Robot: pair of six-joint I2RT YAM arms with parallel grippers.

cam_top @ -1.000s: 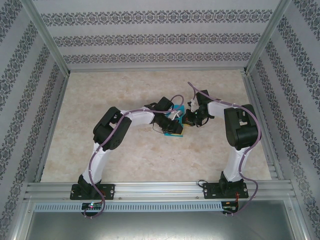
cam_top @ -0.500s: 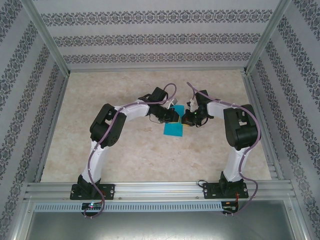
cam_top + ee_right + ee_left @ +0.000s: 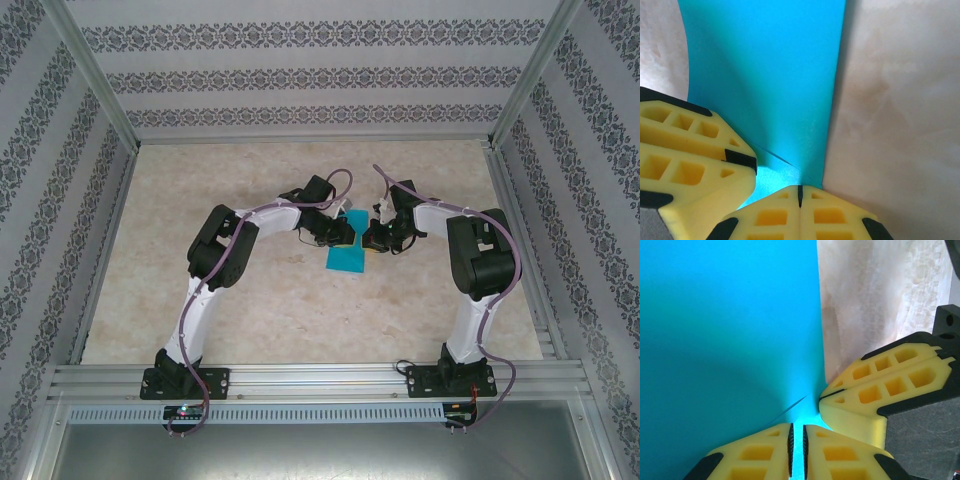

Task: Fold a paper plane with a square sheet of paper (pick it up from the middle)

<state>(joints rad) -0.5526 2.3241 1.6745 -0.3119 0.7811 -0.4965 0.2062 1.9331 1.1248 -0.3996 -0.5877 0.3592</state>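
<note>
The left gripper (image 3: 796, 446) is part open over the square sheet of paper (image 3: 347, 260), and the right gripper pinches it, pads pressed together. From above they hide part of its middle

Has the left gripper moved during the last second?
Yes. The left gripper shifted toward the back wall, uncovering more of the square sheet of paper.
</note>
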